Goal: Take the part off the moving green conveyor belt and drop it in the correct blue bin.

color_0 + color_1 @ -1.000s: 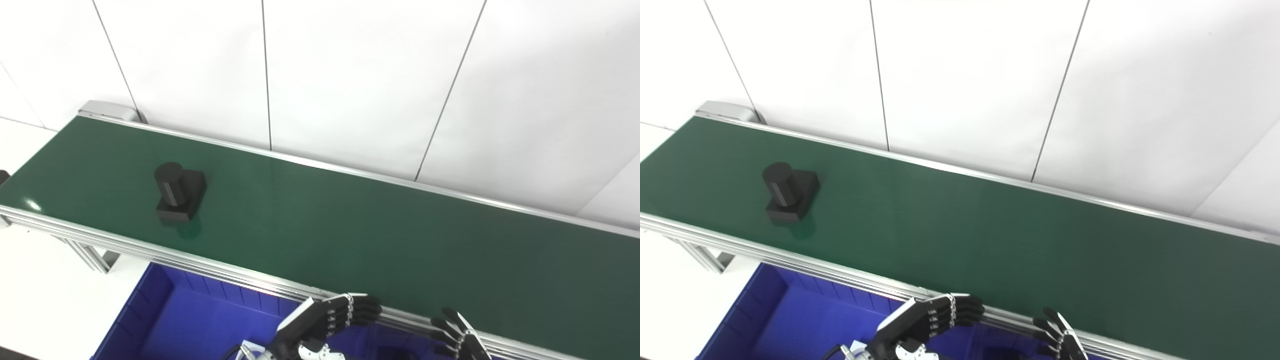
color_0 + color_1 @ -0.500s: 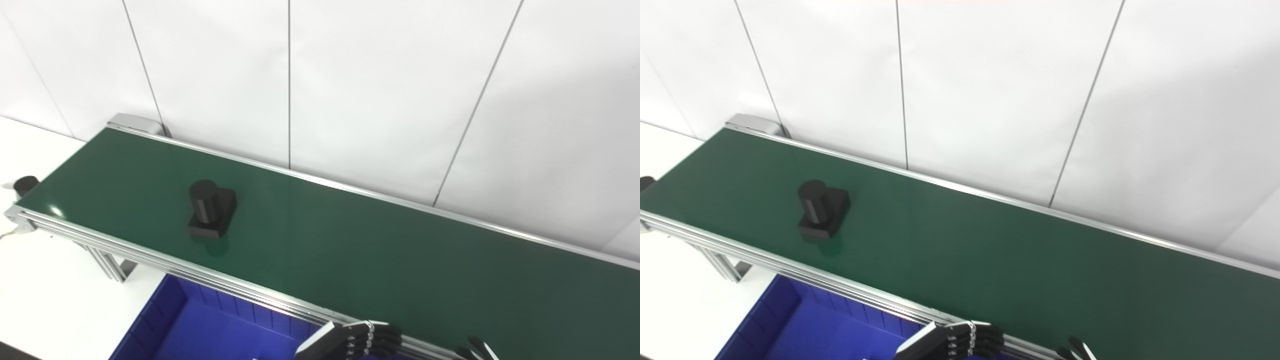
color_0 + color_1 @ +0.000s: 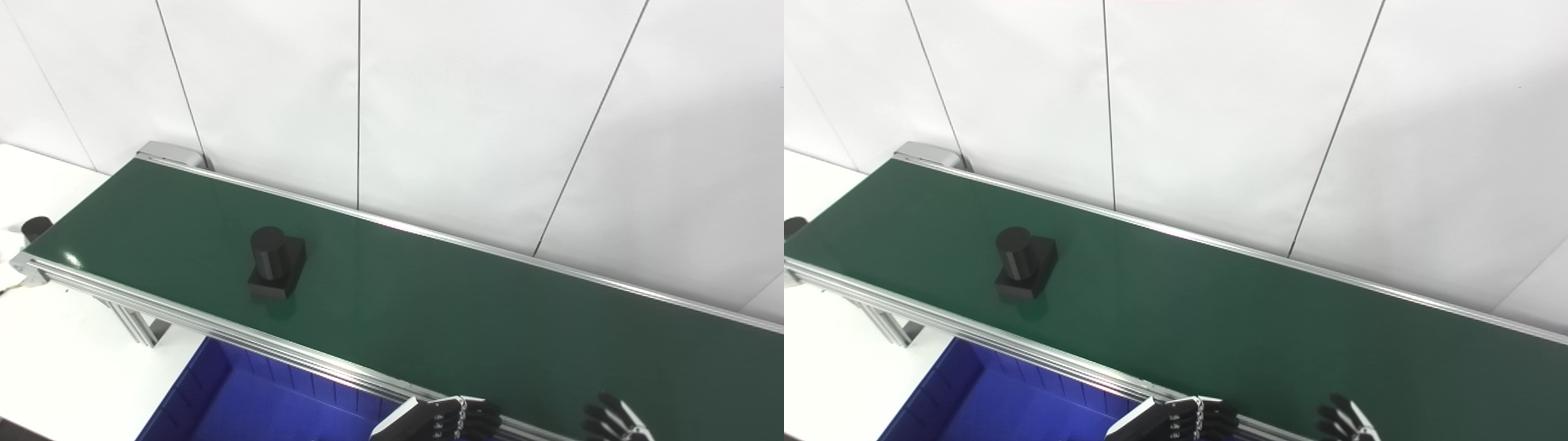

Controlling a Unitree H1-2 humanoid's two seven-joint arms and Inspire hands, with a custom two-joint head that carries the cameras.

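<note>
A black part (image 3: 277, 263), a short cylinder standing on a square base, rides on the green conveyor belt (image 3: 465, 318) toward its left end. Both hands sit far from it at the picture's bottom edge, just in front of the belt's near rail. Part of the back of my left hand (image 3: 440, 420) shows, with the dark fingers stretched out side by side and holding nothing. My right hand (image 3: 614, 419) shows only spread fingertips, also empty. A blue bin (image 3: 257, 407) lies below the belt's near rail, under the part's stretch of belt.
The belt runs diagonally from upper left to lower right, framed by aluminium rails (image 3: 202, 318). A white panelled wall (image 3: 1213, 110) stands right behind it. A white table surface (image 3: 55, 361) lies at the lower left, with a small black knob (image 3: 35, 226) by the belt's end.
The camera has shifted, so the whole scene sits lower and further right. The part has ridden a little to the right along the belt. Both hands now show less at the bottom edge.
</note>
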